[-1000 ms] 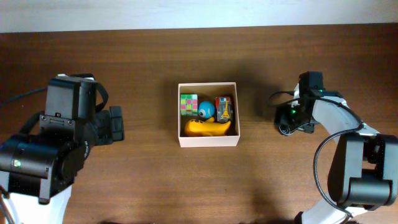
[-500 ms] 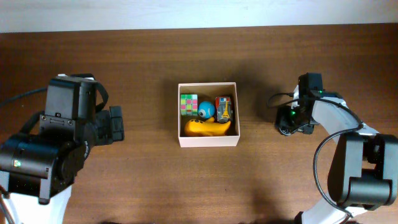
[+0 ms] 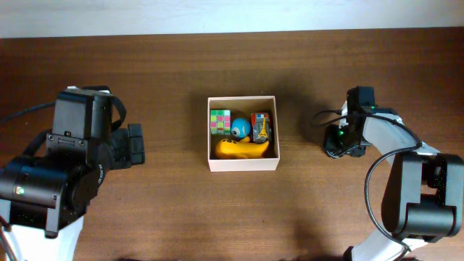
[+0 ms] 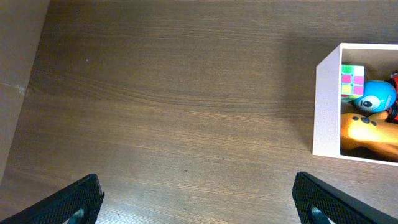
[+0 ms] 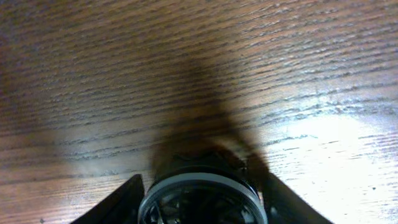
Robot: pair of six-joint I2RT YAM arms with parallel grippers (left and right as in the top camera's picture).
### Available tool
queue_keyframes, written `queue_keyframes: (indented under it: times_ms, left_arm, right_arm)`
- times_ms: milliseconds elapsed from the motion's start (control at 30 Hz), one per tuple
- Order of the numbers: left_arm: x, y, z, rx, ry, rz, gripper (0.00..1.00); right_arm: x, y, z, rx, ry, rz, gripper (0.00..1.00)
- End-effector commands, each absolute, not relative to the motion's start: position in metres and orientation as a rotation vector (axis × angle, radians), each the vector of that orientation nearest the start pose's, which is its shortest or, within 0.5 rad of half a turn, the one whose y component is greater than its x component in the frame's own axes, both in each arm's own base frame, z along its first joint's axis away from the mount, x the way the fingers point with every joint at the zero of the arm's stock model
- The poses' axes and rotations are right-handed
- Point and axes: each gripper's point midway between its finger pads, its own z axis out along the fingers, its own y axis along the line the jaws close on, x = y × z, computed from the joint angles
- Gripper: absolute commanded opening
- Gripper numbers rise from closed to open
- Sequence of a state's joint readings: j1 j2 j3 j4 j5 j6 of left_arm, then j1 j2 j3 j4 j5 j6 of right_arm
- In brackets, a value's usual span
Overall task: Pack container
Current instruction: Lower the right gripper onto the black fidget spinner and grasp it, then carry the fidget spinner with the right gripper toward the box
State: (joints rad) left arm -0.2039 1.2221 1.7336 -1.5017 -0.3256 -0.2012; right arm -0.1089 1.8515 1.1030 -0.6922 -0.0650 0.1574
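Observation:
The container (image 3: 242,165), a square white-walled box, sits mid-table and holds a coloured cube (image 3: 220,121), a blue round toy (image 3: 241,128), a yellow animal toy (image 3: 243,149) and a red and dark toy (image 3: 261,125). Its left wall shows in the left wrist view (image 4: 326,106). My left gripper (image 3: 135,145) is open and empty over bare wood left of the box (image 4: 199,202). My right gripper (image 3: 336,140) is low on the table right of the box. Its jaws press both sides of a round black object with a grey rim (image 5: 200,186).
The dark wooden table (image 3: 174,210) runs to a pale wall at the far edge (image 3: 232,14). A black cable (image 3: 320,114) loops beside the right gripper. The table's left edge shows in the left wrist view (image 4: 25,87).
My right gripper has edged slightly toward the near side over the round black object. The left arm and the box have not moved.

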Motion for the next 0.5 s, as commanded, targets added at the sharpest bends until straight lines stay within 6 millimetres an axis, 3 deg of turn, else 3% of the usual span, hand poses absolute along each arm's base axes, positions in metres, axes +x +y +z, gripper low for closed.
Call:
queue_keyframes:
  times_ms: [0, 133, 233, 467]
  left_arm:
    - [0.250, 0.005, 0.338, -0.111, 2.495, 0.251, 0.99]
    - [0.250, 0.005, 0.338, -0.111, 2.495, 0.251, 0.99]
    - [0.250, 0.005, 0.338, -0.111, 2.495, 0.251, 0.99]
    - [0.250, 0.005, 0.338, -0.111, 2.495, 0.251, 0.99]
  right_arm:
    - [0.338, -0.026, -0.009, 0.407, 3.017, 0.108, 0.50]
    - [0.342, -0.025, 0.002, 0.401, 2.998, 0.119, 0.46]
    - [0.348, -0.024, 0.021, 0.392, 2.971, 0.130, 0.46]
    - [0.365, 0.001, 0.096, 0.265, 2.852, 0.162, 0.46]
